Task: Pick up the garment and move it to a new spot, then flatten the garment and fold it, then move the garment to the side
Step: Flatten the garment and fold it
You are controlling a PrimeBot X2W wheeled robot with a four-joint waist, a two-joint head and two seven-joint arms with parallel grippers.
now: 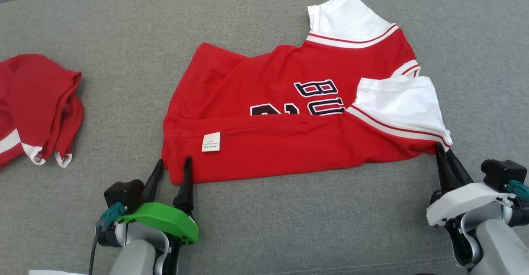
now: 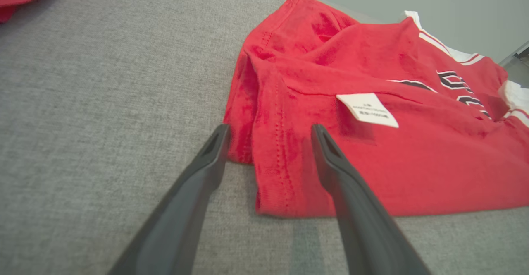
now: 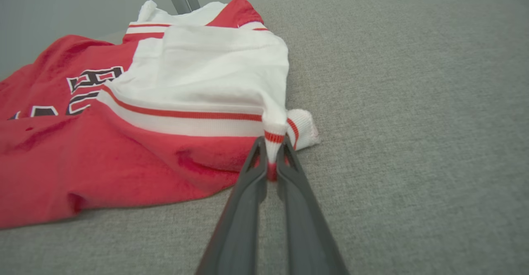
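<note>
Grey woven upholstery point(image 1: 297, 225) is taking up the whole work area, w/ a pale wall showing beyond it in the wrist views. Left gripper point(image 1: 173, 162) is sitting low over it, jaws standing wide apart & gripping nothing. In the left wrist view its outer finger point(image 2: 198, 171) is lying over bare upholstery just beside the hem corner, while the inner one is reaching over the red cloth, so the corner is sitting between them. Right gripper point(image 1: 441, 150) is clenched on the garment's striped trim at the near right corner, w/ a pinch of red-and-white rib bunching between the tips in the right wrist view. Garment point(image 1: 289, 159) is lying crosswise mid-surface, hem twd the robot's left, sleeves twd its right. The near white sleeve point(image 1: 396, 101) is lying over the printed front. The near long edge is looking turned over, since a care label point(image 1: 210, 141) is showing face-up. A second red garment point(image 1: 41, 97) is lying well apart at far left, prob. not part of this job. Judging by that, the fold step is underway: one end is gripped, the other is being lined up. Next move is calling for the left jaws closing on the hem corner, catching all layers, then both arms lifting evenly & carrying the near edge across w/o slack or skew.
</note>
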